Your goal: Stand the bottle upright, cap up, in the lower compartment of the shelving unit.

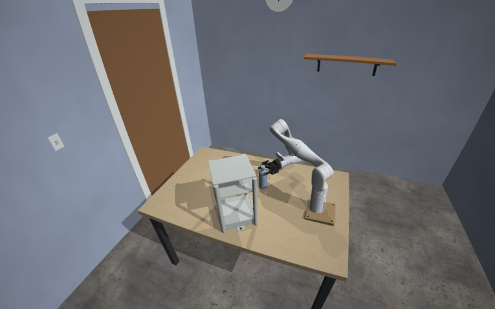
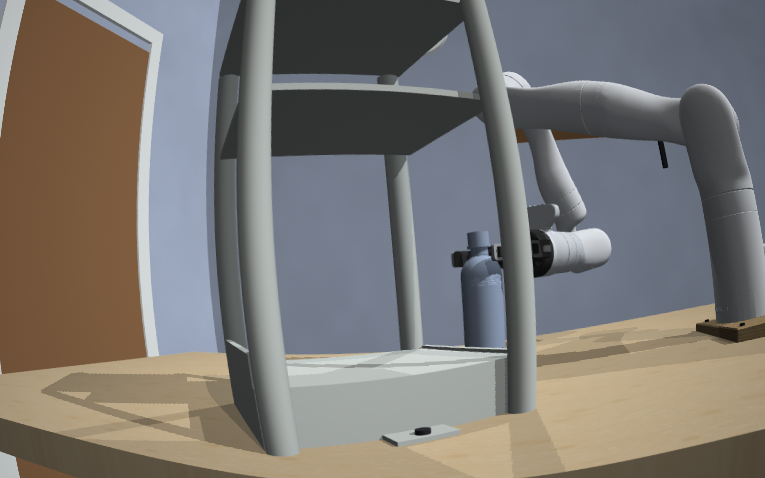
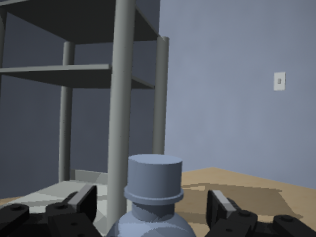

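A blue-grey bottle (image 1: pixel 263 179) (image 2: pixel 482 302) (image 3: pixel 154 193) stands upright, cap up, on the table behind the grey shelving unit (image 1: pixel 229 171) (image 2: pixel 254 237) (image 3: pixel 121 93), outside it. My gripper (image 1: pixel 264 167) (image 2: pixel 475 255) (image 3: pixel 152 202) is open and held level at the bottle's neck, one finger on each side just below the cap, not closed on it. The lower compartment's floor (image 2: pixel 385 363) holds nothing, and its front lip (image 2: pixel 373 403) faces the exterior view.
The wooden table (image 1: pixel 291 238) carries the shelf unit and the arm's base plate (image 1: pixel 320 214). A small grey tab with a black knob (image 2: pixel 421 433) lies in front of the unit. A door (image 1: pixel 134 95) and a wall shelf (image 1: pixel 349 59) are behind.
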{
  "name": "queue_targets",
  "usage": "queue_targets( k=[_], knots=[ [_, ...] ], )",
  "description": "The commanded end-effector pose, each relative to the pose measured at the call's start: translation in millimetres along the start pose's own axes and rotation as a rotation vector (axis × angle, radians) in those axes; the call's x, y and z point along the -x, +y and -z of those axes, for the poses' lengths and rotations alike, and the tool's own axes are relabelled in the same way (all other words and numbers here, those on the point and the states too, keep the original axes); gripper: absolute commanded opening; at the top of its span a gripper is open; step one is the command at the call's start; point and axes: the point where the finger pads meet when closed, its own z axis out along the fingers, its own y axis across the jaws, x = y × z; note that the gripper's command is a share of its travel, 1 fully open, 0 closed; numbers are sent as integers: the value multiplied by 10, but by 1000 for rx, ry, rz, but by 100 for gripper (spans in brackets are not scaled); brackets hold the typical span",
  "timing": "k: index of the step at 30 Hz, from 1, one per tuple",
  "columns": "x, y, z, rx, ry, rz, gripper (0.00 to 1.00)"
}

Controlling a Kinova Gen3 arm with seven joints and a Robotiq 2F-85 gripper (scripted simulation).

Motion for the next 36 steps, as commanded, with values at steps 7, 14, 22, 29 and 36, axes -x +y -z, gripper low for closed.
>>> queue_targets(
  k=[7,14,22,29,36],
  knots=[
    [303,12,9,5,-9,5,81],
    [403,13,9,5,-9,5,81],
    [521,13,10,5,-9,5,81],
    [569,13,10,5,-9,5,81],
    [606,14,10,5,-9,5,81]
  ],
)
